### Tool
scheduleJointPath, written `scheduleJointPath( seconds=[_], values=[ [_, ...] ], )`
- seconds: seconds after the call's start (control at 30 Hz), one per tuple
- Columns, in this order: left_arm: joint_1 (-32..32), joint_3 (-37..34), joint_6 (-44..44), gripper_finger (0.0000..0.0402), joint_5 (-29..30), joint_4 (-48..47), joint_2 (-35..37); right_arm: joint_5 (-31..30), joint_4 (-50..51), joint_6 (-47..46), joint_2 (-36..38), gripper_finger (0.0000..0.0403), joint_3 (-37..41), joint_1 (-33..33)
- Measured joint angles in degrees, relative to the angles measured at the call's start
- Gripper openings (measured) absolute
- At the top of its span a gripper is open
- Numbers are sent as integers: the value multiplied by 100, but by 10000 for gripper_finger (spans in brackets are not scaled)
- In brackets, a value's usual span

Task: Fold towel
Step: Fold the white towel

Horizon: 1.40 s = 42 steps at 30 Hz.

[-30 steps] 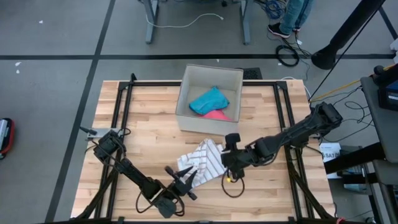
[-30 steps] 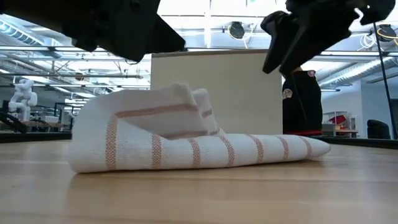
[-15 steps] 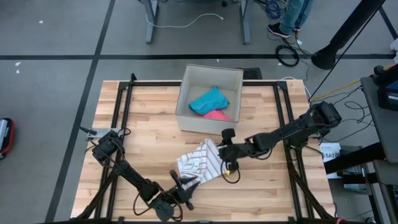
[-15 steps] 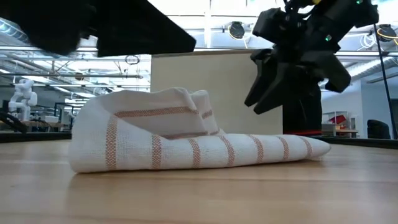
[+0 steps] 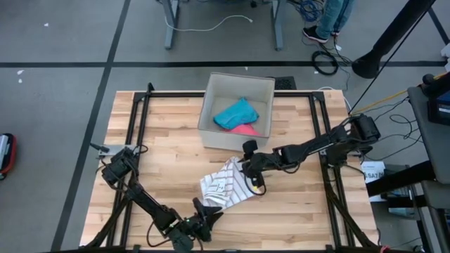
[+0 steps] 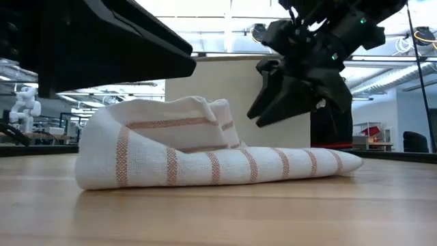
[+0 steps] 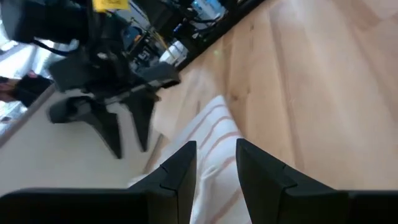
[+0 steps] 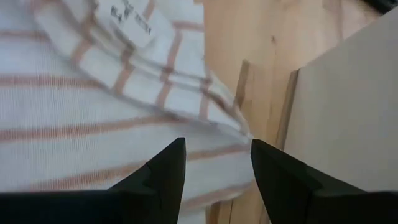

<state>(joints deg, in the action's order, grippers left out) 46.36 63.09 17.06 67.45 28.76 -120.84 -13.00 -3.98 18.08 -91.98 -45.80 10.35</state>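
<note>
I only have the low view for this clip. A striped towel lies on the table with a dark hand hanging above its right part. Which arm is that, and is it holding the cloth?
Observer: That is the right hand, reaching in from the table's right side. Its fingers are spread above the towel, gripping nothing.
Operator: And the dark bulk at my upper left?
Observer: The left hand, at the towel's near edge by the table's front. Its fingers are also apart, with striped cloth showing between them.
Operator: What is the beige wall behind the towel?
Observer: An open box holding a teal cloth and a pink cloth.
</note>
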Motion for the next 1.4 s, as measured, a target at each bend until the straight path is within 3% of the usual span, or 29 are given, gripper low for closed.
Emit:
scheduleJointPath(
  seconds=[0.17,0.5,0.7,0.83,1.03,1.2,1.4],
  values=[
    [-75,0,38,132,37,-202,0,148,-207,239,-282,169,2,-139],
    [-329,0,-754,182,36,-934,0,108,-593,415,-686,169,2,-465],
    [-506,0,-1272,183,-263,-1315,0,188,-821,378,-737,169,0,-707],
    [-624,0,-1612,183,-504,-1538,0,745,-788,381,-737,169,0,-875],
    [-698,0,-1705,183,-517,-1627,0,753,-780,383,-746,164,-2,-948],
    [-713,0,-1700,183,-437,-1624,0,744,-834,387,-1042,121,-11,-946],
    [-713,0,-1698,183,-311,-1627,0,457,-804,312,-1306,15,-66,-826]
  ],
)
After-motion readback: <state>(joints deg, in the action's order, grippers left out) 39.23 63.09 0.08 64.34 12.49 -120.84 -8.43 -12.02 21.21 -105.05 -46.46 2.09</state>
